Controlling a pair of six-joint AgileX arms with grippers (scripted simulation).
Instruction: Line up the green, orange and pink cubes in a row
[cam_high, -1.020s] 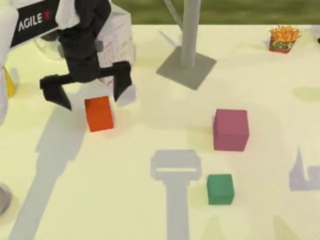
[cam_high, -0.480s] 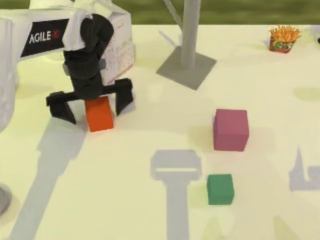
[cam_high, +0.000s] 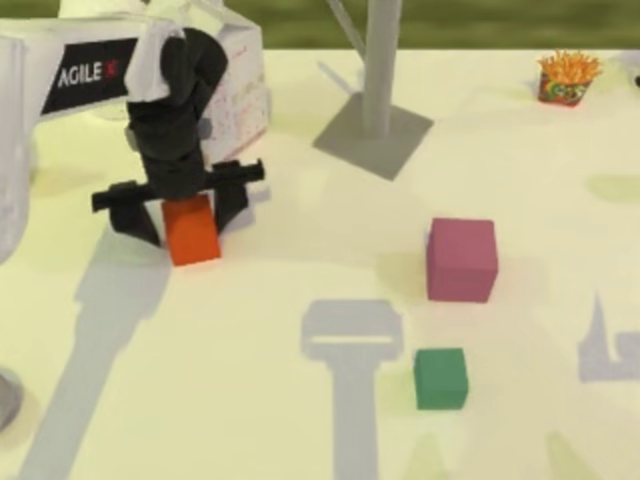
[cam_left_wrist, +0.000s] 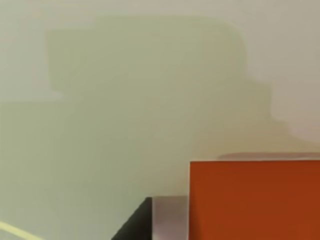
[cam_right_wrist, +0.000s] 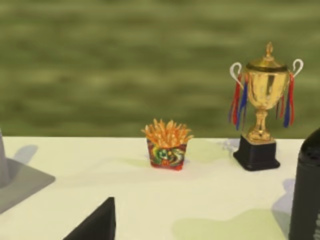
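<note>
The orange cube (cam_high: 192, 231) is being straddled by the left gripper (cam_high: 180, 207) at the table's (cam_high: 300, 420) left side, with a finger on either side, though whether they are firmly closed on it cannot be told. The pink cube (cam_high: 461, 259) and green cube (cam_high: 441, 378) are being left well apart to the right, the green just below the pink. The right gripper is not being shown in the top view.

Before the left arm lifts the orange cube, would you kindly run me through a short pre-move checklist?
1. Left pincer straddles the orange cube, a finger on each side: ok.
2. Fingers firmly closed on the cube: cannot tell; the left wrist view shows one finger beside a cube face.
3. Orange cube upright on the table: ok.
4. Path toward the pink cube and green cube free of objects: ok.
5. Pink and green cubes apart, not yet in a row: ok.
6. Right pincer position: cannot tell; absent from the top view.
</note>
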